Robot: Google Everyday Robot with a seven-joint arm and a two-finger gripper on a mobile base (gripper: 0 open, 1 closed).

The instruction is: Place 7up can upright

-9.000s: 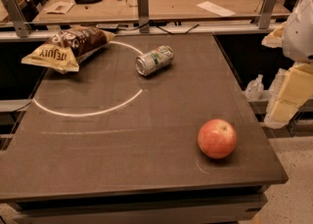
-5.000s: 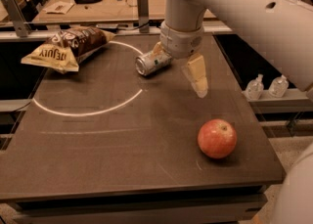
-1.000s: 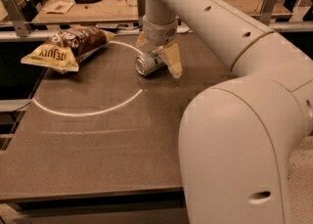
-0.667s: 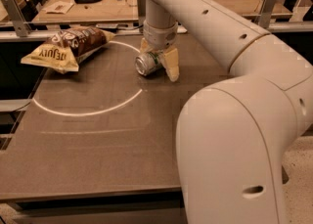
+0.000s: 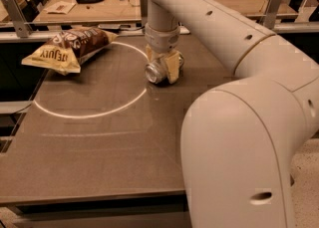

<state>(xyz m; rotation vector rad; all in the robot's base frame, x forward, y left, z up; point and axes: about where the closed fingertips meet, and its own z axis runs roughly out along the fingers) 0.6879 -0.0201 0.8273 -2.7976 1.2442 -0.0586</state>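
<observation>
In the camera view, the can [image 5: 154, 72] is seen lying on its side on the table [image 5: 99, 162], at 3 o'clock on the white ring [image 5: 89, 115], with its shiny end turned toward 7 o'clock. The gripper [image 5: 160, 66] is lowered from 12 o'clock by the arm [image 5: 239, 72] and is closing around the can, one finger [image 5: 172, 67] at its 3 o'clock side. A bag [image 5: 70, 48] is laid at the ring's 11 o'clock, well apart from the can.
</observation>
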